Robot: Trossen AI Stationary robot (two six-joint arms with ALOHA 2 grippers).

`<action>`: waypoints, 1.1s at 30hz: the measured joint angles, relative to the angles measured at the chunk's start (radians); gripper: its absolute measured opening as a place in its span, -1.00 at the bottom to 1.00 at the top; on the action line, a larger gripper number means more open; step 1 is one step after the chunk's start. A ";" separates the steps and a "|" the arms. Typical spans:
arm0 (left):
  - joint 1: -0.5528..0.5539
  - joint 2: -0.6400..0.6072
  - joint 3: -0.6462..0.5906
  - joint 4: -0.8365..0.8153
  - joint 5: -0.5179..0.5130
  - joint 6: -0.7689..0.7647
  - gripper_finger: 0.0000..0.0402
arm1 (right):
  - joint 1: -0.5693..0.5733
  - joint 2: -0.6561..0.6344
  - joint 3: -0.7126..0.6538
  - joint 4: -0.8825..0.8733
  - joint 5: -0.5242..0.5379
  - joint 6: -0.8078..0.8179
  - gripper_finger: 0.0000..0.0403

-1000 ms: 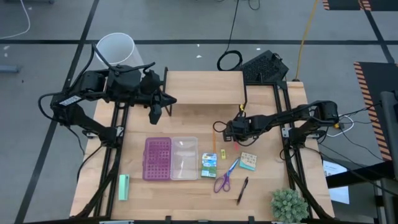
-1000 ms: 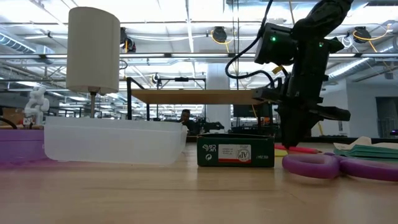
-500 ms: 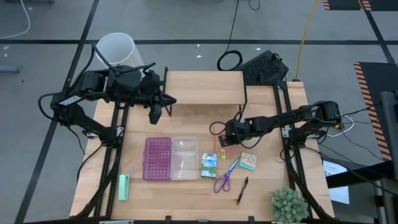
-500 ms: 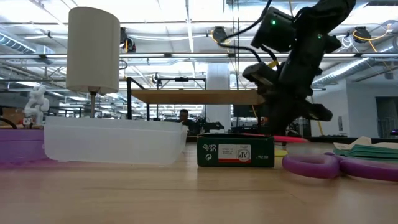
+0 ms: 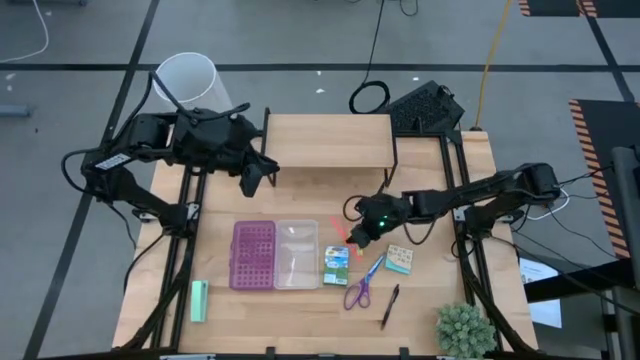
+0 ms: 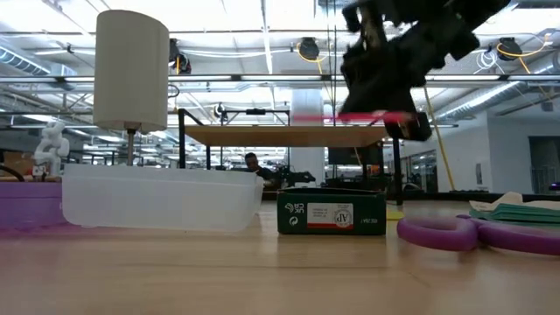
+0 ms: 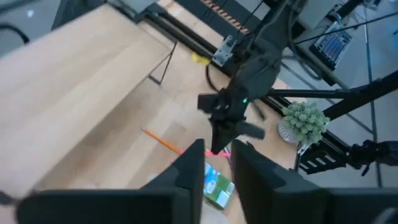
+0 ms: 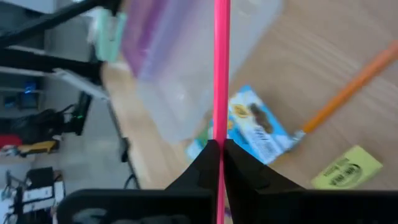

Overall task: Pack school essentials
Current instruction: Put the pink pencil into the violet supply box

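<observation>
In the right wrist view my right gripper (image 8: 219, 155) is shut on a pink pencil (image 8: 221, 74), held above the table near the green-blue packet (image 5: 336, 264). An orange pencil (image 8: 348, 87) and a tiny yellow piece (image 8: 345, 167) lie flat on the wood beside it. Purple-blue scissors (image 5: 358, 288), a black pen (image 5: 389, 305) and a teal-beige pad (image 5: 399, 259) lie nearer the front edge. The purple case with its clear half (image 5: 275, 254) lies open to the left. My left gripper (image 7: 219, 174) waits open above the far left of the table. My right gripper pinches the pink pencil's shaft (image 8: 219, 138) between its two fingers, coming down at a slant from the table's right. Most of the pencil (image 6: 341, 115) sticks out past the fingers toward the case. It hangs level, lifted clear of the table.
A mint-green block (image 5: 199, 300) lies at the front left and a small plant (image 5: 462, 328) stands at the front right corner. A raised wooden shelf (image 5: 330, 140) spans the far side. A white cylinder (image 5: 185, 78) stands beyond the far left corner.
My right gripper has risen from the table with the pink pencil and moved toward the case and the near edge, tipping as it went. The pencil, which lay on the wood, now hangs level and clear above the packet.
</observation>
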 joint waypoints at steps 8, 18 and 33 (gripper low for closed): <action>-0.091 0.056 0.001 0.024 -0.061 -0.154 -0.22 | 0.004 -0.156 0.000 -0.009 0.001 -0.097 -0.97; -0.196 0.145 0.000 0.139 -0.162 -0.371 -0.10 | 0.004 -0.378 0.000 -0.004 0.035 -0.204 -0.97; -0.326 0.223 0.000 0.367 -0.536 -0.418 0.32 | 0.002 -0.518 0.000 0.002 0.115 -0.275 -0.97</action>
